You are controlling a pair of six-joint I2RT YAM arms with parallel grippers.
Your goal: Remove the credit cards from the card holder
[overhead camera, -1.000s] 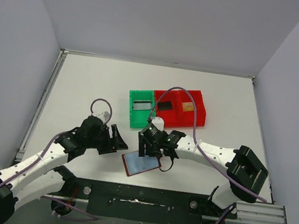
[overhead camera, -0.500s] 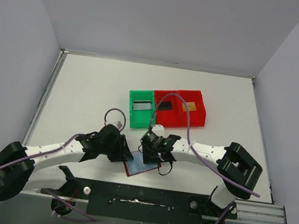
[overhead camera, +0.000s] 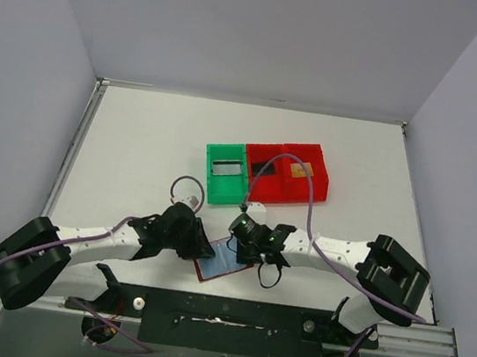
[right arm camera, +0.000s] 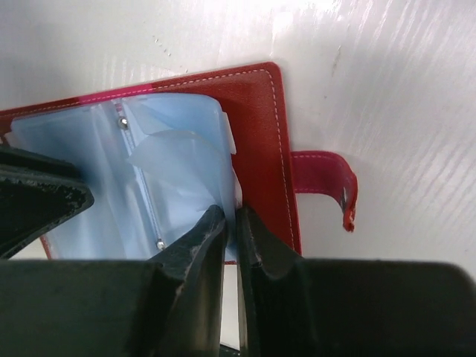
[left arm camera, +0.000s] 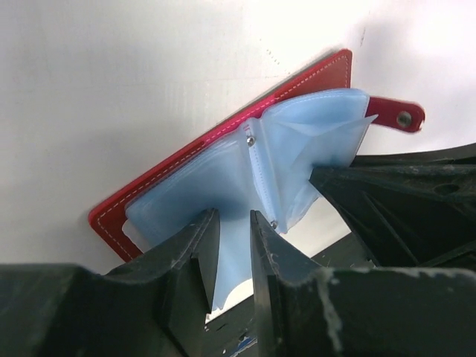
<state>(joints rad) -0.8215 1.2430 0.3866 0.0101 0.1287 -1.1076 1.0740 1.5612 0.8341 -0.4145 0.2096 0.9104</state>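
Looking down, card holder (overhead camera: 228, 263): it's lying open on the table (overhead camera: 136, 146) right at the near edge, pale blue pockets up, both arms bent low over it.
Overhead, left gripper (overhead camera: 199, 247): down on the holder's left end. My guess is it's there so the pockets can be spread.
Overhead, right gripper (overhead camera: 247, 246): down on the far right side. Two grippers on one small wallet makes it crowded there.
Overhead, bins: the green bin (overhead camera: 210, 194) has a silver-grey card (overhead camera: 226, 167), and the red bins (overhead camera: 319, 188) have a black card (overhead camera: 264, 168) and a gold-orange card (overhead camera: 305, 169). All sit behind the holder and well apart from it, so three cards look to be out already.
Left wrist, jaws: slightly apart over a pale blue pocket leaf (left arm camera: 297, 149), which lies flat between them.
Left wrist, in the way: the right arm's black fingers (left arm camera: 401, 193) press in just beside the same pockets. The red tab (left arm camera: 394, 113) pokes out past them, flat on the table.
Right wrist, jaws: squeezed tight on the edge of the pocket stack, right where it meets the red cover. That looks like a hold to steady or peel a leaf.
Right wrist, obstacle: the left finger wedges in from the left edge, touching the pockets.
Right wrist, remaining cards: no card edge shows in the pockets, so I can't tell whether any is left inside.
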